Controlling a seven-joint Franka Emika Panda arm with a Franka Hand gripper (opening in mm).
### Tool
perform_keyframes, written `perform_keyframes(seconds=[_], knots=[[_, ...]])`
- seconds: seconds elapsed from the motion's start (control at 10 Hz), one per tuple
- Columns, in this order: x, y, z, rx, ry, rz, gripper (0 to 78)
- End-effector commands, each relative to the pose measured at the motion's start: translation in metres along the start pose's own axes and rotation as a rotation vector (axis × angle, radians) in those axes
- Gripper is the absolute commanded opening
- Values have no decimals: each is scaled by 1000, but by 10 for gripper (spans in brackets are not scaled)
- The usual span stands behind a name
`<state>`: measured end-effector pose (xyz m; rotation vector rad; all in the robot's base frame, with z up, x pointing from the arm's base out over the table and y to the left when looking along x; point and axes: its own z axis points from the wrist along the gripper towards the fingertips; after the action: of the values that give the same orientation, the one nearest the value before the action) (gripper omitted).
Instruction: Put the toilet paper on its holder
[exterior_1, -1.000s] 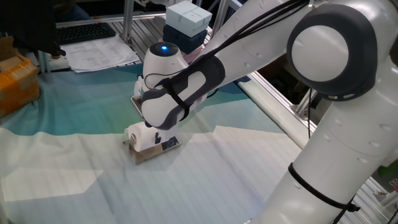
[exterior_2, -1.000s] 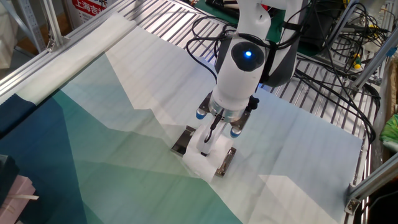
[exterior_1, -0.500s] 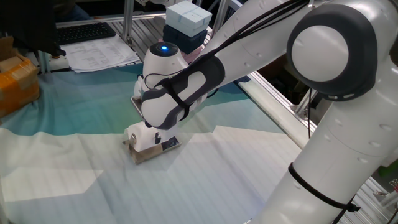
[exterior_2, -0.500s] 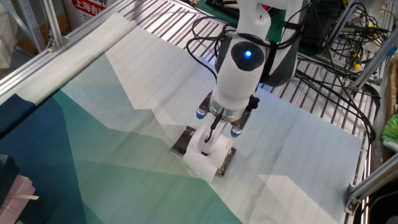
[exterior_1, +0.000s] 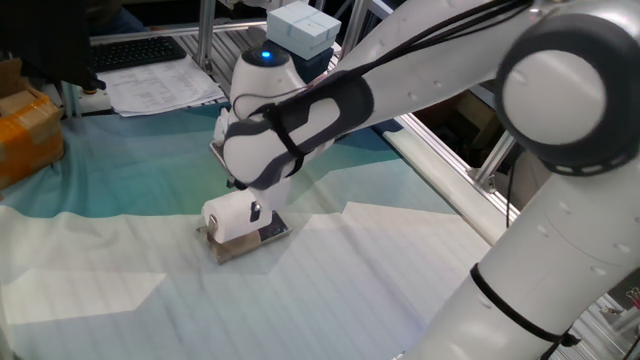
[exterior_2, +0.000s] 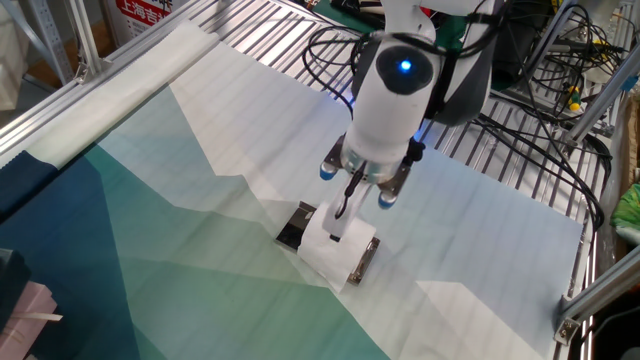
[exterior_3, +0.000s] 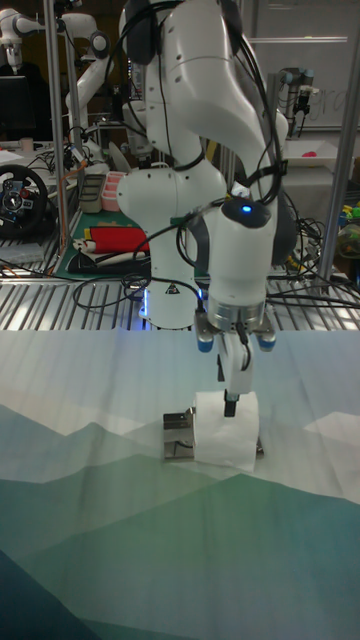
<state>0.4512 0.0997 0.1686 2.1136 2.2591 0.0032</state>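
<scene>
The toilet paper (exterior_1: 230, 217) is lying on its side on the holder (exterior_1: 268, 234), which is sitting on the cloth-covered surface (exterior_1: 330, 290) with its metal ends showing on both sides of the roll. The end effector (exterior_3: 231, 405) is hanging just above the roll, one dark finger (exterior_2: 343, 208) reaching down against the paper; it is open and not gripping the roll.

White arm (exterior_1: 420, 70), black cables, blue light

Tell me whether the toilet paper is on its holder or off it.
On it. The toilet paper lies on its side across the holder, whose ends show either side of it. The gripper is right at the roll; it is open and not gripping it.
</scene>
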Motion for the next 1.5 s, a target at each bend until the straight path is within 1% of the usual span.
perform_keyframes(seconds=[0.1, 0.3, 0.4, 0.5, 0.7, 0.8, 0.9, 1.0, 1.1, 1.2, 1.3, 1.5], knots=[[-2, -6, -24, 15, 7, -142, 774], [-6, -14, -44, 54, 20, -327, 774], [-7, -16, -50, 59, 26, -400, 774], [-8, -18, -53, 62, 22, -462, 774], [-9, -21, -58, 64, 9, -600, 774], [-11, -23, -62, 75, -7, -677, 774], [-12, -25, -65, 97, -27, -747, 774], [-12, -26, -66, 102, -32, -773, 774], [-14, -29, -69, 111, -36, -862, 774], [-14, -29, -69, 111, -36, -862, 774], [-16, -30, -71, 128, -54, -963, 774], [-23, -29, -71, 139, -64, -1051, 774]])
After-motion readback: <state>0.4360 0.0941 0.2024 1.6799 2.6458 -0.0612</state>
